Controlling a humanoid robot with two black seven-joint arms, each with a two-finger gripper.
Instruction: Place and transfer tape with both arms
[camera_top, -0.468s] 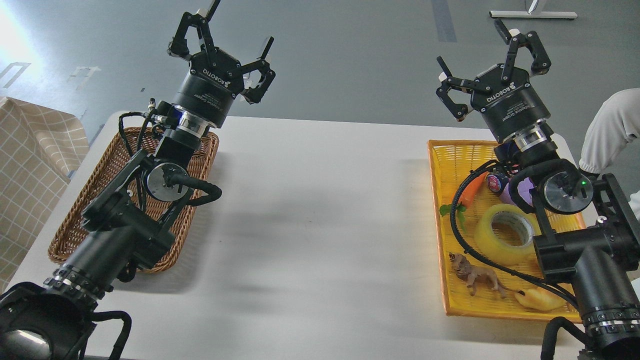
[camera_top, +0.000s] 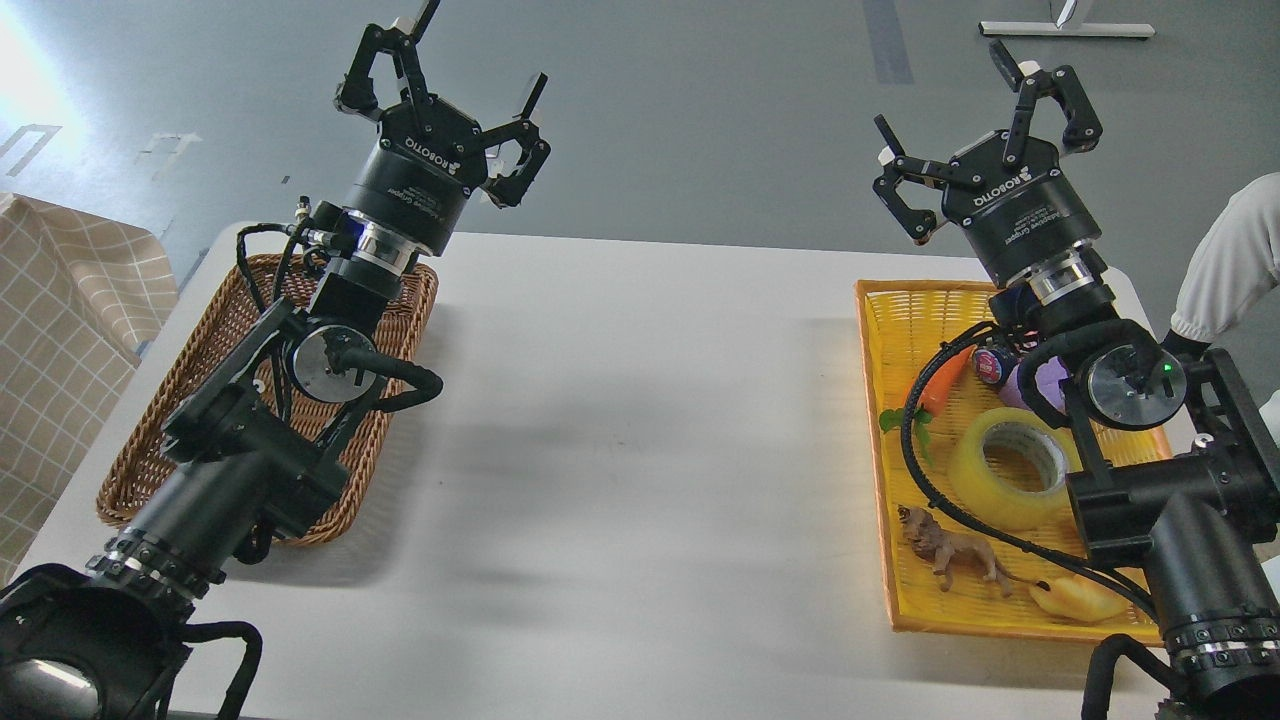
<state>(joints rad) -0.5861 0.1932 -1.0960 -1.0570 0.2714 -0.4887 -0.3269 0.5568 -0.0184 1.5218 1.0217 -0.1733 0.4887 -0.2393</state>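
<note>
The tape (camera_top: 1005, 470), a wide translucent yellow roll with a grey-white core, lies flat in the yellow tray (camera_top: 905, 300) at the right, partly behind my right arm. My right gripper (camera_top: 975, 115) is open and empty, raised high above the tray's far end. My left gripper (camera_top: 460, 65) is open and empty, raised above the far end of the brown wicker basket (camera_top: 190, 390) at the left.
The yellow tray also holds a toy carrot (camera_top: 945, 380), a small can (camera_top: 992, 365), a purple thing (camera_top: 1040, 385), a toy lion (camera_top: 950, 555) and a yellow croissant-shaped toy (camera_top: 1080, 600). A person's white sleeve (camera_top: 1225, 270) is at the right edge. A checkered cloth (camera_top: 60, 340) lies left.
</note>
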